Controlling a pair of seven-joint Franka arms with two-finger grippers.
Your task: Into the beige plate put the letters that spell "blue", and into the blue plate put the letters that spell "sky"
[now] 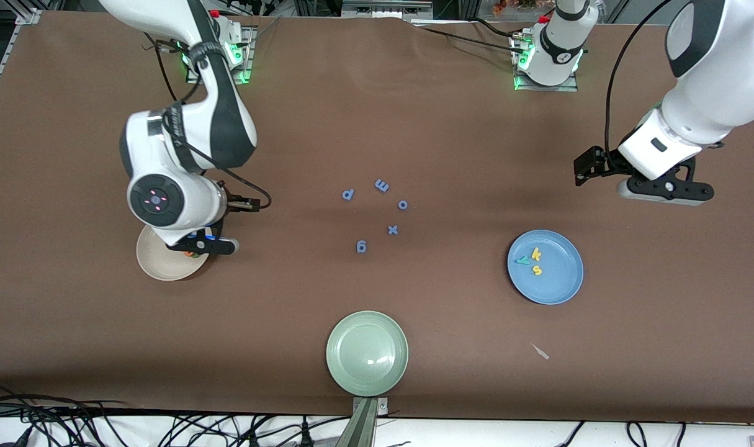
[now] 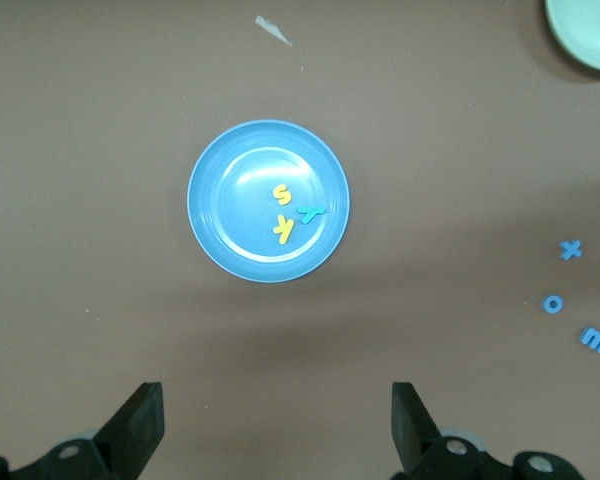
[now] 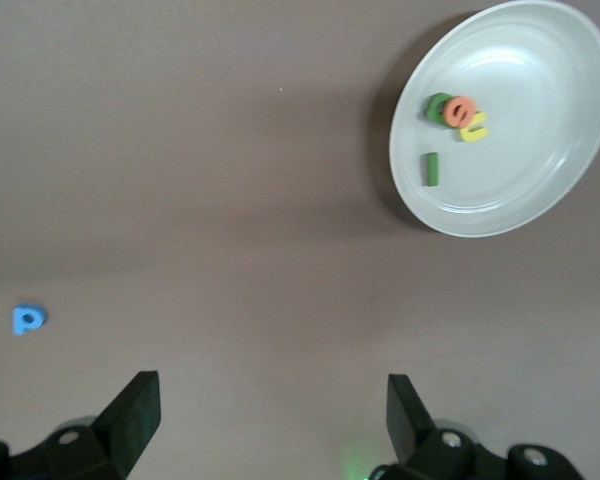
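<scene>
Right now your left gripper (image 2: 275,425) hangs in the air with its fingers (image 2: 140,425) spread wide and nothing between them, over bare table near the left arm's end, farther from the front camera than the blue plate (image 2: 212,232). That plate holds all three sky letters: yellow s (image 2: 280,193), yellow k (image 2: 284,230) and teal y (image 2: 311,212), bunched close together a bit off the plate's centre. Your right gripper (image 3: 270,425) is also spread apart and empty, up over the table at the beige plate (image 3: 540,150), at the right arm's end; in the front view the arm's wrist covers part of that plate. Inside it you have the blue letters: green b (image 3: 438,106), orange e (image 3: 461,109) and yellow u (image 3: 474,127) overlapping in a clump, and the green l (image 3: 431,169) lying apart from them, nearer the rim. Out in the middle of the table the blue-purple letters (image 1: 381,185) sit scattered loose, five of them, well apart from both plates. The pale green plate (image 1: 367,352) sits nearest the front camera, close to the table edge. A small pale scrap (image 1: 540,351) lies on the table between the blue plate and that edge.
</scene>
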